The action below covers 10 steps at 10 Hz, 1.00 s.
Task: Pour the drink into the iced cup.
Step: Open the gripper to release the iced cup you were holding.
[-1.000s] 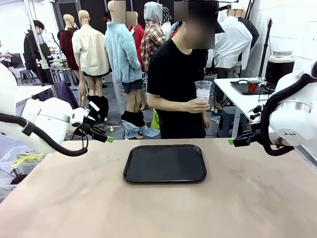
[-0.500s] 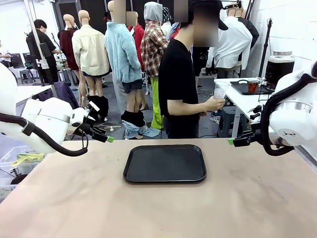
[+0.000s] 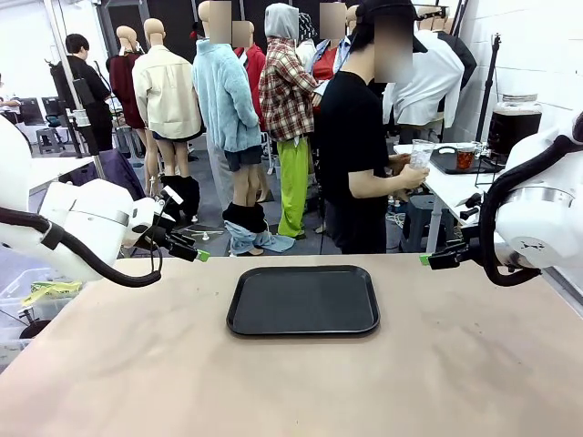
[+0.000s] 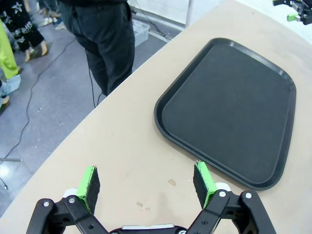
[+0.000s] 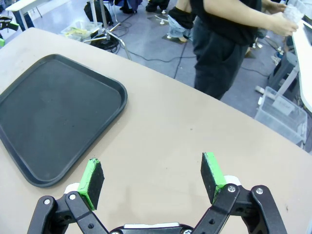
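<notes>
Both the left gripper (image 4: 146, 183) and the right gripper (image 5: 152, 181) are held released and empty above the bare table (image 3: 291, 382), the black tray (image 3: 303, 300) lying between them. Pouring is judged not yet begun: beyond the right gripper, the iced cup (image 3: 421, 155) is held in the person's hand (image 3: 412, 176) at the side table (image 3: 451, 182). Farther off there stands the jar (image 3: 512, 123) holding the drink, so the next move calls for waiting until cup and drink are brought within reach.
</notes>
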### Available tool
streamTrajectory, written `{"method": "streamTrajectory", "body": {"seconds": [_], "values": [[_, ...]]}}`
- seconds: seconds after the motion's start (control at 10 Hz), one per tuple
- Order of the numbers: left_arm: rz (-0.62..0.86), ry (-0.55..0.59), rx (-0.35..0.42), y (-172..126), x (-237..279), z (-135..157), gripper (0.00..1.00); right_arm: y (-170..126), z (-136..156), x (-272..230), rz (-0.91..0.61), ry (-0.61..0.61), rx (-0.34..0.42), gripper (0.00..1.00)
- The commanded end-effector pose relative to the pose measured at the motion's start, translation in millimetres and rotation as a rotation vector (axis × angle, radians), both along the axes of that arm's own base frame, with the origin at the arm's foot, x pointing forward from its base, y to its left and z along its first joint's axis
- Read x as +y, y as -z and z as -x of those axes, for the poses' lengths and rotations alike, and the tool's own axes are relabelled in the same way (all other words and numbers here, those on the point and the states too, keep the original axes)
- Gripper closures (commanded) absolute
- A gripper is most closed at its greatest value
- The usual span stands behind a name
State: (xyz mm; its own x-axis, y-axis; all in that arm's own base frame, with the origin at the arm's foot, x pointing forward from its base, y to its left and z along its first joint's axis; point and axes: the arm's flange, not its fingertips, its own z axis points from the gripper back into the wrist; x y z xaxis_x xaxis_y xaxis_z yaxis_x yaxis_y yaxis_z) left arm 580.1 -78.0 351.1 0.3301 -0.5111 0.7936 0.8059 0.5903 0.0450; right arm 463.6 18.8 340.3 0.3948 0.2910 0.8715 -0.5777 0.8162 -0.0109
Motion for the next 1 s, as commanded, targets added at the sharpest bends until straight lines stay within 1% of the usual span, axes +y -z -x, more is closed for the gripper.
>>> {"method": "streamTrajectory", "body": {"seconds": [0.0,0.9], "values": [[0.002,0.020,-0.012,0.5,2.8,-2.5,0.00,-0.3,1.9,-0.4,0.003,-0.006,-0.005,0.00],[0.002,0.020,-0.012,0.5,2.8,-2.5,0.00,-0.3,1.9,-0.4,0.003,-0.006,-0.005,0.00]]}}
